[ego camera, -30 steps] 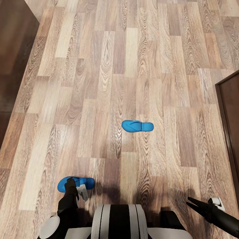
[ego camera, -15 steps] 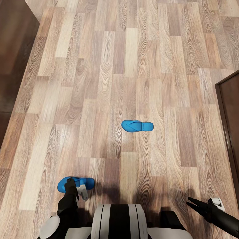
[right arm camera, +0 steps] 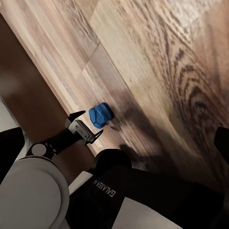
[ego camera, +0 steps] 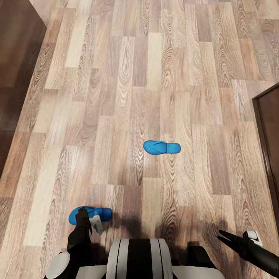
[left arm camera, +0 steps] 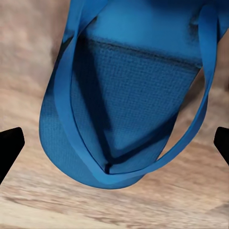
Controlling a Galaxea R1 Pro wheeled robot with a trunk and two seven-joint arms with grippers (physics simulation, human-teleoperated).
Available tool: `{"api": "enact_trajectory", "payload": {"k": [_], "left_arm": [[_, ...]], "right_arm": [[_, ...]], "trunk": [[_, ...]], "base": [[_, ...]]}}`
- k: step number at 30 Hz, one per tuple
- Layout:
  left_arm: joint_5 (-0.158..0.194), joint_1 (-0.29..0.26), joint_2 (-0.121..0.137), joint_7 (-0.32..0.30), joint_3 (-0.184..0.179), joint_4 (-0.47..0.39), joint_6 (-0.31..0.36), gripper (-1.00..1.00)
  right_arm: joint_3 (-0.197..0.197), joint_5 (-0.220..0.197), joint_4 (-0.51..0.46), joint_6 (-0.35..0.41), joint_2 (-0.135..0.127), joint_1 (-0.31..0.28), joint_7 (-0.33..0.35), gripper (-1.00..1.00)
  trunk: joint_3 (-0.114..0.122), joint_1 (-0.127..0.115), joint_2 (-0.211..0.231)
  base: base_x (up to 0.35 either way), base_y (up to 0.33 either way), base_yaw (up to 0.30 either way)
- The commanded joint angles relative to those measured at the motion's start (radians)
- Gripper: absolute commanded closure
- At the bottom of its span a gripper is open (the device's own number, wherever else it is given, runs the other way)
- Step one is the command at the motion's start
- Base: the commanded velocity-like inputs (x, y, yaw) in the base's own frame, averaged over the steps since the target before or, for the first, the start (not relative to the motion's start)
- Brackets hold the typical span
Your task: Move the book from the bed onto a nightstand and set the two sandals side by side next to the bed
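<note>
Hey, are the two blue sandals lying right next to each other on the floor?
No: in the head view one sandal lies mid-floor, while the other sandal sits well apart, by the left gripper.

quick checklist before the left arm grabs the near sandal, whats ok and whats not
1. Left gripper over the near sandal: ok, it sits above the sandal's toe end.
2. Left fingers spread wide enough: ok, they flank the sandal on both sides.
3. Fingers down at gripping height: cannot tell.
4. Sandal strap side up: ok.
5. Second sandal out of the way: ok, it lies apart on the plank floor.
6. Right gripper free: ok, open and holding nothing.
</note>
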Motion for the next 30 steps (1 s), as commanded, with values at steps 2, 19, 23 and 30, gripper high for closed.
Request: {"api": "enact_trajectory", "payload": {"k": [2,19,23,30], "left_arm": [[-0.009,0.0,0.0,-0.008,-0.001,-0.001,0.003,-1.0],[-0.009,0.0,0.0,-0.008,-0.002,-0.001,0.003,-1.0],[-0.009,-0.001,-0.001,-0.008,-0.002,-0.001,0.003,-1.0],[-0.008,0.0,-0.001,-0.007,-0.002,-0.001,0.003,-1.0]], "right_arm": [[0.0,-0.004,0.0,0.007,0.0,0.0,0.0,-1.0],[0.0,-0.004,0.0,0.007,0.0,0.0,0.001,-1.0],[0.0,-0.004,0.0,0.007,0.0,0.0,0.001,-1.0],[0.0,-0.004,0.0,0.006,0.0,0.0,0.001,-1.0]], "trunk": [[0.0,0.0,0.0],[0.0,0.0,0.0],[0.0,0.0,0.0],[0.0,0.0,0.0]], "base": [[0.0,0.003,0.0],[0.026,0.018,0.0],[0.0,0.0,0.0],[0.0,0.0,0.0]]}}
